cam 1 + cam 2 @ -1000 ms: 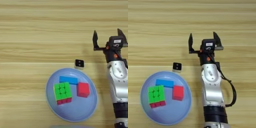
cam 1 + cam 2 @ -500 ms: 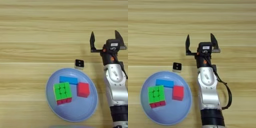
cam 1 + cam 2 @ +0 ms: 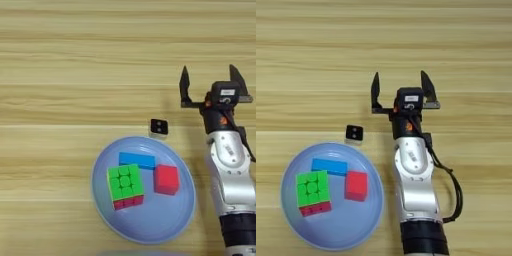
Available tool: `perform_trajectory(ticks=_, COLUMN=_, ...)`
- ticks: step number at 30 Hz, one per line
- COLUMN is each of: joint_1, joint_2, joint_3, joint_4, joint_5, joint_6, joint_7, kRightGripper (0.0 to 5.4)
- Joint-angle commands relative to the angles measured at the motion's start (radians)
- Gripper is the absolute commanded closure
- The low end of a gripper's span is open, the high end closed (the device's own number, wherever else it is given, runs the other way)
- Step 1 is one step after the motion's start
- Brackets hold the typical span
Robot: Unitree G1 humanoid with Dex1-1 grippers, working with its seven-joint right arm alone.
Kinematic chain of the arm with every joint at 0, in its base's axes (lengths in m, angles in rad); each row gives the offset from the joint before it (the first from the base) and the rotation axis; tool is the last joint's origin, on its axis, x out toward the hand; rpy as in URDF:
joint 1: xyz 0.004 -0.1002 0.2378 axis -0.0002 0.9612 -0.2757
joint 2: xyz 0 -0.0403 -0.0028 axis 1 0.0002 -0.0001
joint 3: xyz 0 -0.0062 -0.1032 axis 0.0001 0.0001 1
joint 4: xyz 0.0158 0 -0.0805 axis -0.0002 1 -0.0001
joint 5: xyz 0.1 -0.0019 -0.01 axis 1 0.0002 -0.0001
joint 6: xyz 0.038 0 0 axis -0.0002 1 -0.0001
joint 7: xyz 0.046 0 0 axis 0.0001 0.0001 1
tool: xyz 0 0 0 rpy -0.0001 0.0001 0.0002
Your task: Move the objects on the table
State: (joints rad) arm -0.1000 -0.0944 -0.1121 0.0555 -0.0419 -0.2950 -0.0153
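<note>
Hardly any shift of the right gripper (image 3: 401,89) since earlier; fingers spread, grasping nothing, above the table (image 3: 75,60). No legible writing. Blue block (image 3: 137,160), puzzle cube (image 3: 125,186) and red cube (image 3: 166,179) lie on the plate (image 3: 165,222).

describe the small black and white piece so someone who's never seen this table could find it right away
Start at the large round blue plate near the front of the wooden table. Just beyond its far rim, on bare wood, sits the small black-and-white square piece, left of the open pincer. Unlike the blue block, puzzle cube and red cube, it lies off the plate and is black with white dots.
</note>
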Motion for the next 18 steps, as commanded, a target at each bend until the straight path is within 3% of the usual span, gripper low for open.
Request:
perform_trajectory(ticks=1, joint_1=-0.051, joint_2=-0.009, joint_3=-0.005, joint_4=-0.033, joint_5=0.000, joint_6=-0.015, joint_7=-0.010, kRightGripper=0.03)
perform_trajectory(ticks=18, joint_1=-0.055, joint_2=-0.021, joint_3=-0.020, joint_4=0.002, joint_5=-0.006, joint_6=-0.026, joint_7=-0.029, kRightGripper=0.03)
